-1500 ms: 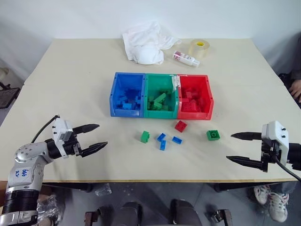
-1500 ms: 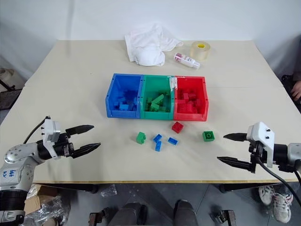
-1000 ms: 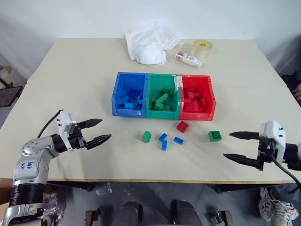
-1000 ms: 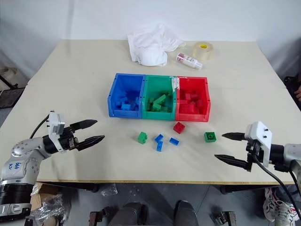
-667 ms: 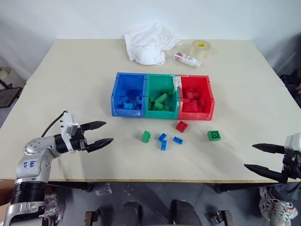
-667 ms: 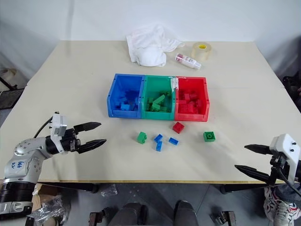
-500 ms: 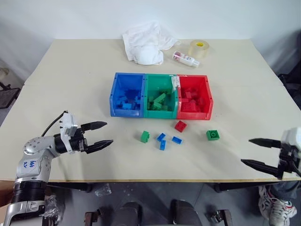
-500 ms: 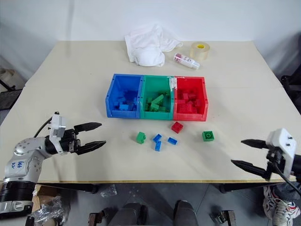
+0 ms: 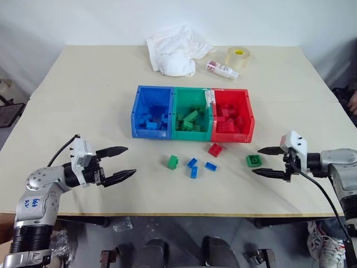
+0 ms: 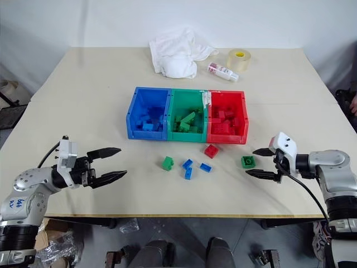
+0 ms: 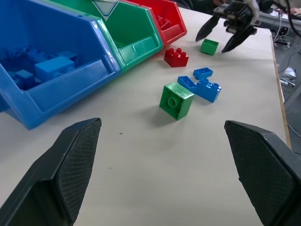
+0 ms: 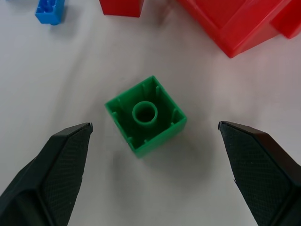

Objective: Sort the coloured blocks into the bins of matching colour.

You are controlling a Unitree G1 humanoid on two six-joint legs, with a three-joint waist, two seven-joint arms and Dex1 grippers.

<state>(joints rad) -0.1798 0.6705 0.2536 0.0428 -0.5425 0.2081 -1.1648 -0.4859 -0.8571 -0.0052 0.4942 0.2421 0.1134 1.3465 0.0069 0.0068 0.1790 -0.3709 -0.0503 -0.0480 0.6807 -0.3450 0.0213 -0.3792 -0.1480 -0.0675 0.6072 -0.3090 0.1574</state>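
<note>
Three joined bins stand mid-table: blue (image 9: 150, 111), green (image 9: 191, 114) and red (image 9: 231, 114), each with several blocks of its own colour inside. In front of them lie loose blocks: a green one (image 9: 173, 162), three small blue ones (image 9: 193, 167), a red one (image 9: 215, 149) and another green block (image 9: 254, 160). My right gripper (image 9: 255, 161) is open with one finger on each side of that green block (image 12: 146, 115), not touching it. My left gripper (image 9: 131, 161) hovers open and empty over the table's front left, well away from the blocks.
At the table's far side lie a crumpled white cloth (image 9: 173, 53), a clear tape roll (image 9: 237, 56) and a small pink-and-white bottle (image 9: 221, 69). A person's hand (image 9: 352, 104) shows at the right edge. The front table edge runs in front of both grippers.
My right gripper has swung in from the table's front right edge to the right-hand green block, its fingers still wide open. The left gripper has stayed about where it was, open.
</note>
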